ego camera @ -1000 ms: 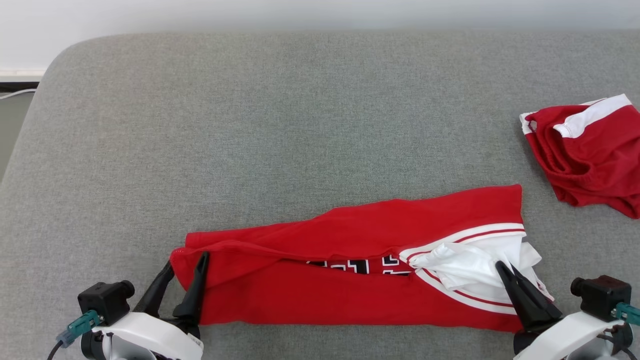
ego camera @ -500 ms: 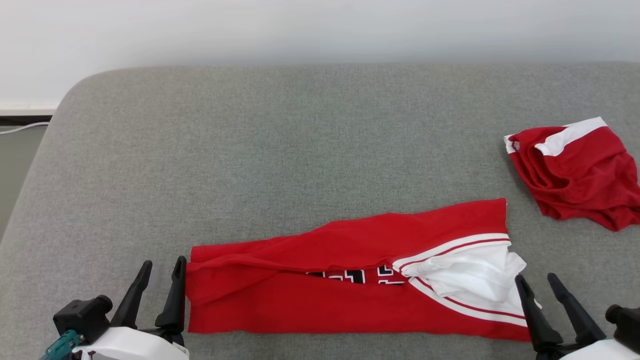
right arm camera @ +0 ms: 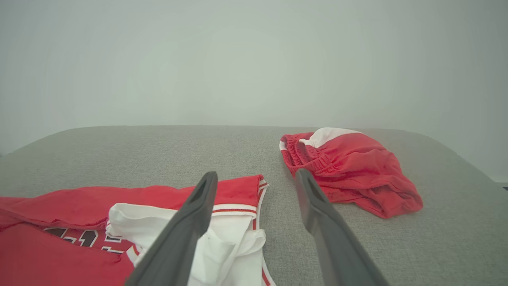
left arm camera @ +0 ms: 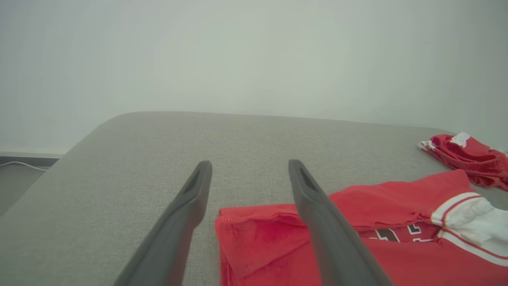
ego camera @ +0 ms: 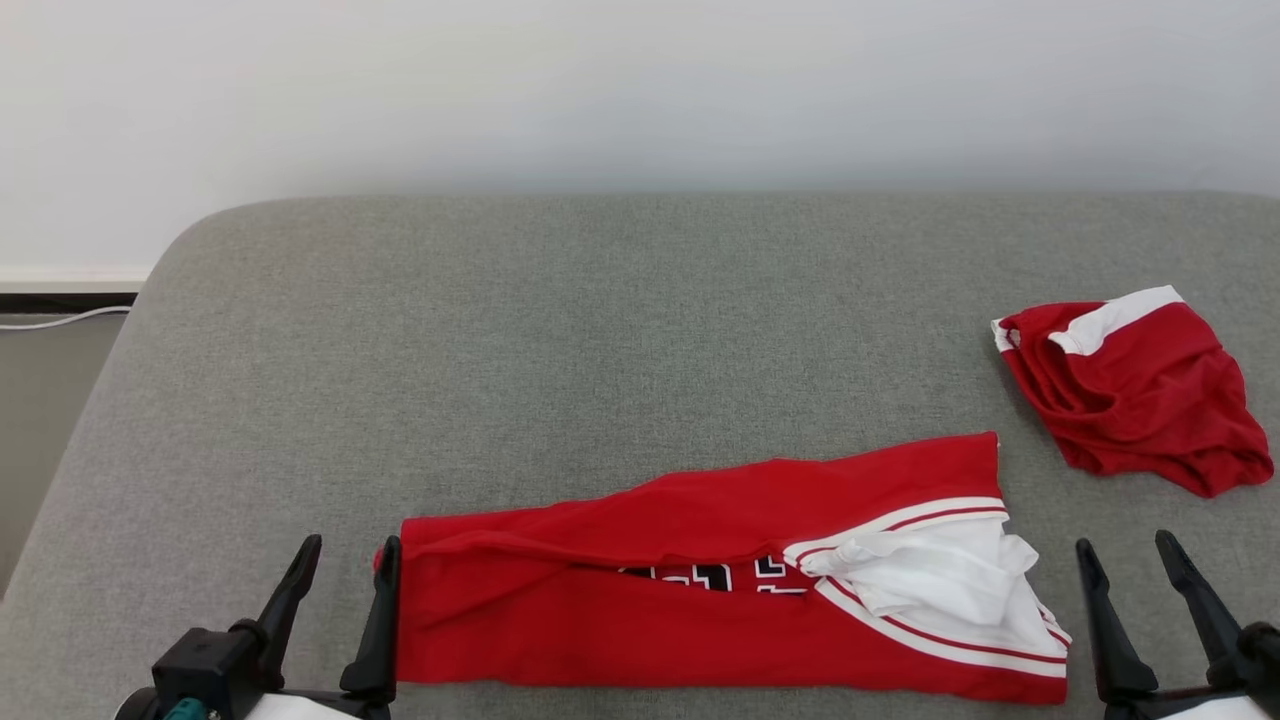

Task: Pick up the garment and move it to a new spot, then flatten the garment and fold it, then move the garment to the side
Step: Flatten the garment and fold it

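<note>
The garment (ego camera: 700,620), a red jersey with white trim, lies as a long band across the 6 o'clock part of the grey counter (ego camera: 600,350), running from 9 to 3 o'clock. The left gripper (ego camera: 352,545) sits at its 9 o'clock end with fingers spread wide and holding nothing, the inner finger just beside the cloth. The right gripper (ego camera: 1123,542) stands just off the 3 o'clock end, equally wide and empty.

The lengthwise fold looks laid but untidy. The upper flap slants, black and white lettering (ego camera: 720,577) peeps through the gap, and the white trim (ego camera: 940,575) is bunched at the 3 o'clock end. To finish well, I would flatten that bunch first. Then each gripper should pinch all the layers at a corner, low and close to the edge, so no under-layer is left behind. Carry one end over the other with both corners level, keeping the cloth lightly taut so the slanted flap squares up rather than creasing.

The band's 6 o'clock hem lies close to the near edge, so pulling toward 6 o'clock risks dragging it off. Plenty of bare grey surface opens toward 12 and 10 o'clock, up to the rounded corner. A crumpled pair of red shorts (ego camera: 1130,400) sits at 2 o'clock, apart from the band, so the free side for setting the garment aside is toward 9 o'clock
</note>
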Controlling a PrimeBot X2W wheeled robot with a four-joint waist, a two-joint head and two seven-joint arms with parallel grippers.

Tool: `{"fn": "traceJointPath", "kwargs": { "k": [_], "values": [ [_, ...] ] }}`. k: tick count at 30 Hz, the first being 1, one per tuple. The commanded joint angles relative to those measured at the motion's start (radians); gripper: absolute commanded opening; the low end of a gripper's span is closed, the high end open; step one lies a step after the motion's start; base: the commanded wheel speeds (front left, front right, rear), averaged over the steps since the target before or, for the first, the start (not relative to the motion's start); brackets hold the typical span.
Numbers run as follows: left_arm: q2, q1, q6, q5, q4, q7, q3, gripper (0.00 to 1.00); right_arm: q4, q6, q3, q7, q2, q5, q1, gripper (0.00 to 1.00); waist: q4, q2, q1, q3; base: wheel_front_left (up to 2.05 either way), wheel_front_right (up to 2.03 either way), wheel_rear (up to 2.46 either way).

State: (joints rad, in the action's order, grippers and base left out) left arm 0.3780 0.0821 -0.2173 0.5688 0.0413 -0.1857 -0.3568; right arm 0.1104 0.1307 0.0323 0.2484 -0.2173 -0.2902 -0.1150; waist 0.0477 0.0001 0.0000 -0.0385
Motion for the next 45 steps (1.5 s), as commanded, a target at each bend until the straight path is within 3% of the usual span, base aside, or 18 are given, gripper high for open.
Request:
{"fn": "traceJointPath", "kwargs": {
  "k": [1,13,34,45],
  "values": [
    [0.024,-0.02,-0.016,-0.015,0.038,0.003,0.032,1.0,-0.029,0.0,0.011,0.013,-0.014,0.019,-0.003,1.0,0.006,-0.0001,0.0,0.012,0.0,0.0,0.0],
    [0.042,0.043,-0.062,-0.03,0.111,0.045,0.018,1.0,-0.07,0.0,-0.014,0.013,0.027,0.079,-0.093,1.0,0.006,-0.0001,0.0,0.052,0.0,0.0,0.0],
    [0.045,0.046,-0.076,-0.021,0.131,0.048,0.018,1.0,-0.062,0.0,-0.012,0.006,0.04,0.047,-0.092,1.0,0.012,-0.0001,0.0,0.048,0.0,0.0,0.0],
    [0.042,-0.008,-0.06,-0.022,0.139,0.037,0.012,1.0,0.096,0.0,0.104,-0.003,-0.062,-0.139,0.067,1.0,0.02,-0.0001,0.0,-0.044,0.0,0.0,0.0]
  ]
}}
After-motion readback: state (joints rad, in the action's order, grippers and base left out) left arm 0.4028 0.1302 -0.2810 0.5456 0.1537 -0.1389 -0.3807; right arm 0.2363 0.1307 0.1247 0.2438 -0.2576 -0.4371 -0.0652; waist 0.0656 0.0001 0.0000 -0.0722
